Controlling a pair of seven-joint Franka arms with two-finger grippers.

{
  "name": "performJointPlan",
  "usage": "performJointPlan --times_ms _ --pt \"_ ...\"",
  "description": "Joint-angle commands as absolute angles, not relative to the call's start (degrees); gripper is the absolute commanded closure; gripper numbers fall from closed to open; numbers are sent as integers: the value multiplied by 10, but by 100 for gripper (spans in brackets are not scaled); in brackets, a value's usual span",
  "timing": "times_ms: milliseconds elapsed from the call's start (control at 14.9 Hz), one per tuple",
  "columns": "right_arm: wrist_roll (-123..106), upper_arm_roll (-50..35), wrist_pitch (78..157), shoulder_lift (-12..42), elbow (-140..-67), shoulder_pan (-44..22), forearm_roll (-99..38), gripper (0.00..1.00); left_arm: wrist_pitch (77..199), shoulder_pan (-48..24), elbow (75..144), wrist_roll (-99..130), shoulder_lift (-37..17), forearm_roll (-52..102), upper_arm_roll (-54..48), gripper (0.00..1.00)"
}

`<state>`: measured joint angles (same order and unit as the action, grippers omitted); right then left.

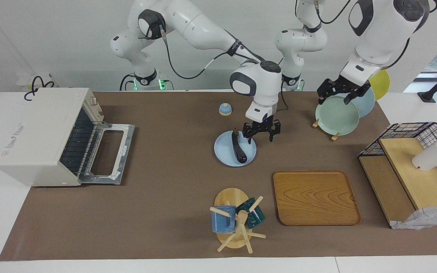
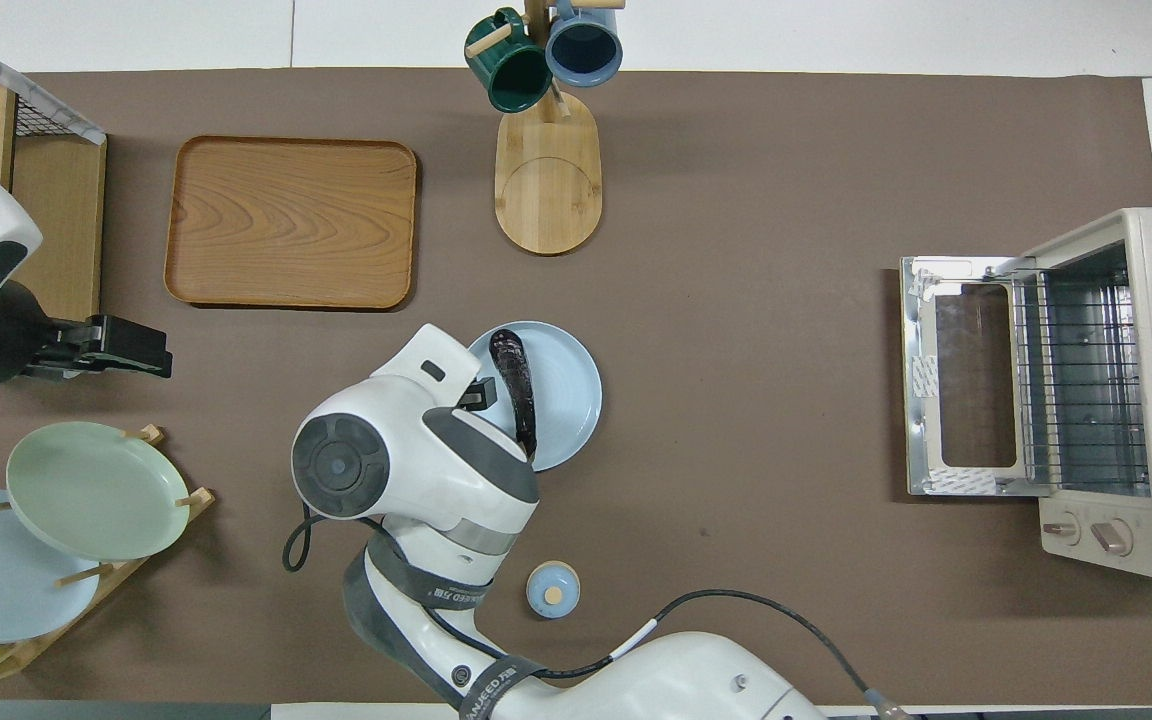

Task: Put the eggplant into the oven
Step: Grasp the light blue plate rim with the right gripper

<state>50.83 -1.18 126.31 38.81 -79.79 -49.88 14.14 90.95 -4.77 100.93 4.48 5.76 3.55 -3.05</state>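
Purple-black eggplant (image 1: 238, 147) lies on the blue plate (image 1: 224, 153); right gripper (image 1: 261, 132) hovers over the plate's rim, jaws wide, empty. Left gripper (image 1: 338, 93) waits over the plate rack (image 1: 323, 124), open, empty.

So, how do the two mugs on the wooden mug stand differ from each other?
The blue mug is light blue, while the green mug is dark green. In the facing view the blue mug hangs with its side showing, whereas the green mug tilts more steeply. The blue mug hangs toward the right arm's end of the table, the green mug toward the left arm's end. Both hang on pegs of the same mug stand.
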Motion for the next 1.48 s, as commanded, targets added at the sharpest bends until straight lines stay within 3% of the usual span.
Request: performJointPlan --times_ms 0,202,337,538,606,740,1077,1279,1413 --pt "512 -11 1267 400 -795 -489 171 17 891 -55 967 36 41 19 -25 0" --pt "511 -11 1264 398 -800 -489 173 30 888 -59 946 35 30 18 -16 0" --pt "512 -11 1274 398 -819 -490 173 52 886 -80 951 36 30 18 -2 0" --pt "511 -11 1284 396 -834 -493 171 57 886 -83 951 36 24 18 -1 0" --pt "511 -11 1280 396 -836 -494 172 64 888 -77 947 36 19 18 -4 0" --pt "503 -11 1271 395 -835 -494 173 100 889 -75 936 36 13 16 -6 0" --pt "408 -11 1153 359 -828 -483 218 100 863 -69 933 36 21 8 -12 0" --pt "339 -10 1020 286 -837 -437 218 100 864 -67 934 36 24 9 -15 0" --pt "338 -9 992 242 -874 -401 219 100 861 -67 935 37 25 9 -15 0"
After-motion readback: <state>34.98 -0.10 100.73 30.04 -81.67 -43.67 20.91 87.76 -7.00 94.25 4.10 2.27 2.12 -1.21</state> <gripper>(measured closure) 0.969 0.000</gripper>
